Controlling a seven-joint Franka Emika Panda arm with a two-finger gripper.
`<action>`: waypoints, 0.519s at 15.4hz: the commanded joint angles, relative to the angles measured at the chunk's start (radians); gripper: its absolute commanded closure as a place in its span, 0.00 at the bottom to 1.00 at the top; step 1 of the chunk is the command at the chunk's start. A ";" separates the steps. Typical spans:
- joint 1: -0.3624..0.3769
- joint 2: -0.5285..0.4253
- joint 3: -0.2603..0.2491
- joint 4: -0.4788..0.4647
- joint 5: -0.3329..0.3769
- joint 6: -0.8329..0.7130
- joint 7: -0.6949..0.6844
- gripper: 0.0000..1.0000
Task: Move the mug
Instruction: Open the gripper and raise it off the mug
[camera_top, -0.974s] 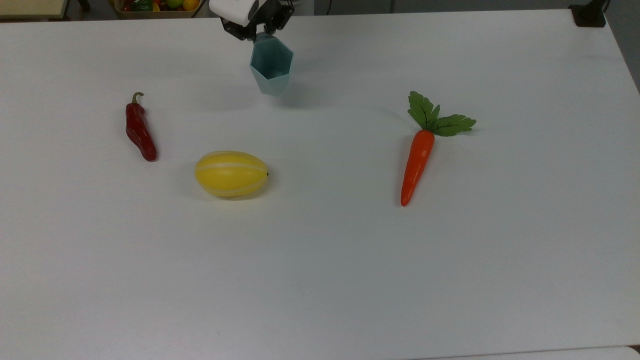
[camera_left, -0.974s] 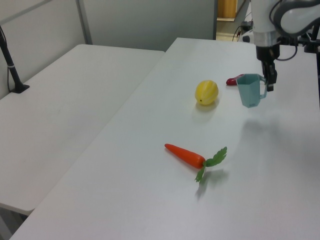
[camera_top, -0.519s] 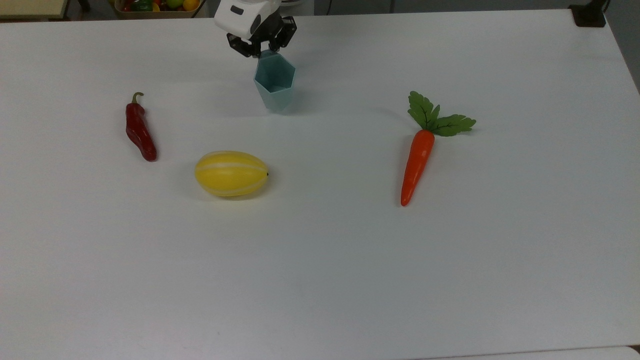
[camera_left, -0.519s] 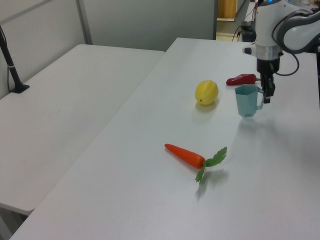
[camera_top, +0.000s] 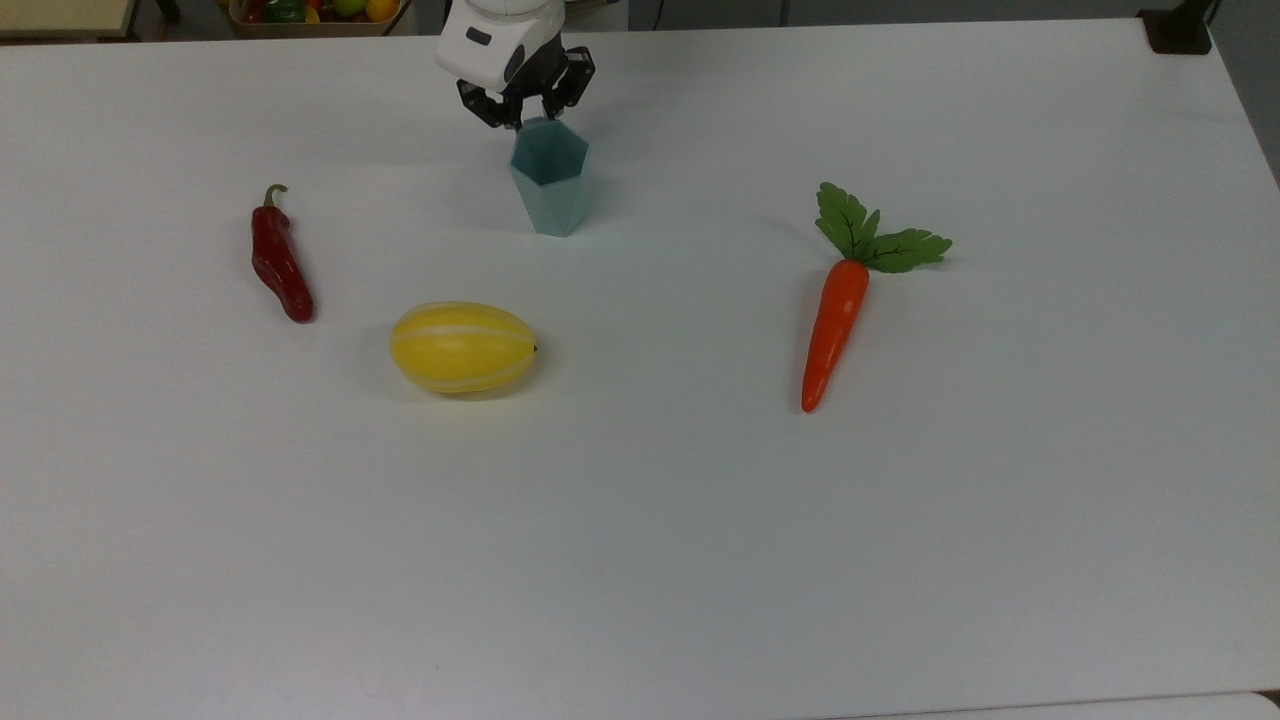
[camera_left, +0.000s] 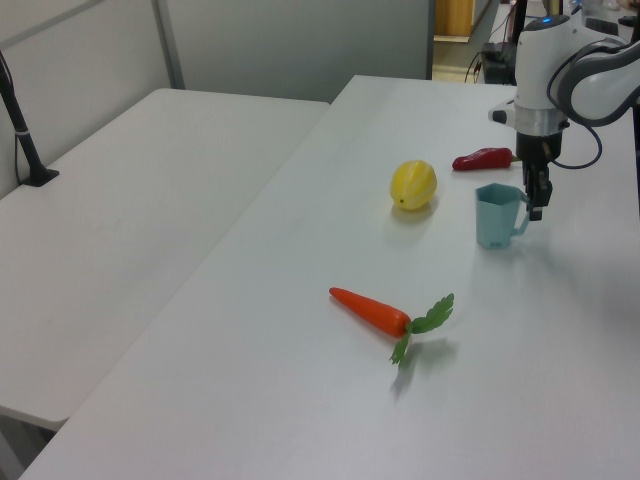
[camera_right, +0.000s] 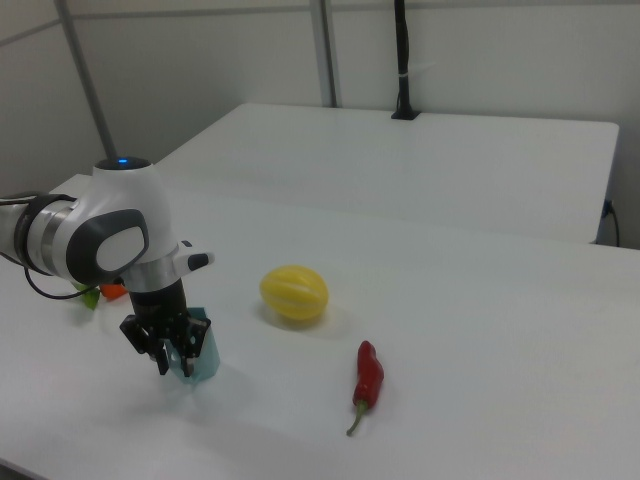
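Observation:
The pale teal faceted mug (camera_top: 550, 190) stands upright on the white table (camera_top: 700, 550), near the far edge in the top view. It also appears as the mug (camera_left: 494, 218) in the left view and, partly behind the fingers, as the mug (camera_right: 205, 347) in the right view. My gripper (camera_top: 525, 118) points straight down at the mug's far side and is opening at its small loop handle. The left view has the gripper (camera_left: 537, 208) at the mug's right, at handle height. In the right view the gripper (camera_right: 170, 362) reaches almost to the tabletop.
A red chili (camera_top: 280, 262) lies at the top view's left and a yellow melon (camera_top: 462, 347) in front of the mug. A carrot (camera_top: 835, 320) with green leaves lies at the top view's right. Behind the table are a fruit basket (camera_top: 310, 12) and a black post base (camera_top: 1180, 30).
The gripper has come down with the mug, which hung tilted above the table a second ago. It now stands upright on the surface, slightly nearer in the top view.

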 joint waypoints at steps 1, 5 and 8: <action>-0.001 -0.009 -0.007 -0.013 0.057 0.028 -0.016 0.29; -0.007 -0.015 -0.007 -0.010 0.065 0.015 0.010 0.00; -0.007 -0.023 -0.006 0.028 0.065 -0.031 0.103 0.00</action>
